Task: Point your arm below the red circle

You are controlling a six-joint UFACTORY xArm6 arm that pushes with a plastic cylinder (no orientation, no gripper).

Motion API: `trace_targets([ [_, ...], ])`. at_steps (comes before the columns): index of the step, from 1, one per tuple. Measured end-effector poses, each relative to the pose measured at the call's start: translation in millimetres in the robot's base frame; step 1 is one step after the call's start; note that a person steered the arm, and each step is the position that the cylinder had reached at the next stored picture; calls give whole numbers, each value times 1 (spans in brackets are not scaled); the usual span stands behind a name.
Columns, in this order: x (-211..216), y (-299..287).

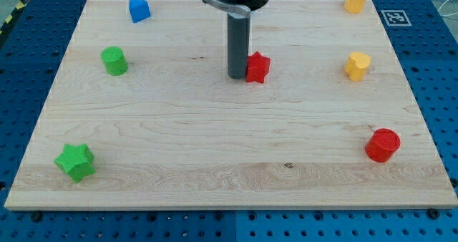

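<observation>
The red circle (382, 144) is a short red cylinder near the view's right edge, low on the wooden board (215, 149). My tip (237, 75) is the lower end of a dark rod that comes down from the view's top centre. It stands far to the left of the red circle and higher in the view. The tip sits right against the left side of a red star (257, 67).
A blue block (139, 10) lies at the top left, a green cylinder (114, 60) at the left, a green star (76, 162) at the bottom left. A yellow block (356, 0) lies at the top right and a yellow heart-like block (358, 66) below it.
</observation>
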State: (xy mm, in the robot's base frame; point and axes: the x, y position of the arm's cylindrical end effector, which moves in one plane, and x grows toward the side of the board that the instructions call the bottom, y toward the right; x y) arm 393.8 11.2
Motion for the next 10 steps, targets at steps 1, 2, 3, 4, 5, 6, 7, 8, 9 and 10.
trace_targets([
  [1,-5,2],
  [2,0,4],
  [3,29,-18],
  [4,70,-9],
  [5,114,21],
  [6,155,61],
  [7,196,110],
  [8,205,162],
  [9,184,204],
  [10,168,234],
])
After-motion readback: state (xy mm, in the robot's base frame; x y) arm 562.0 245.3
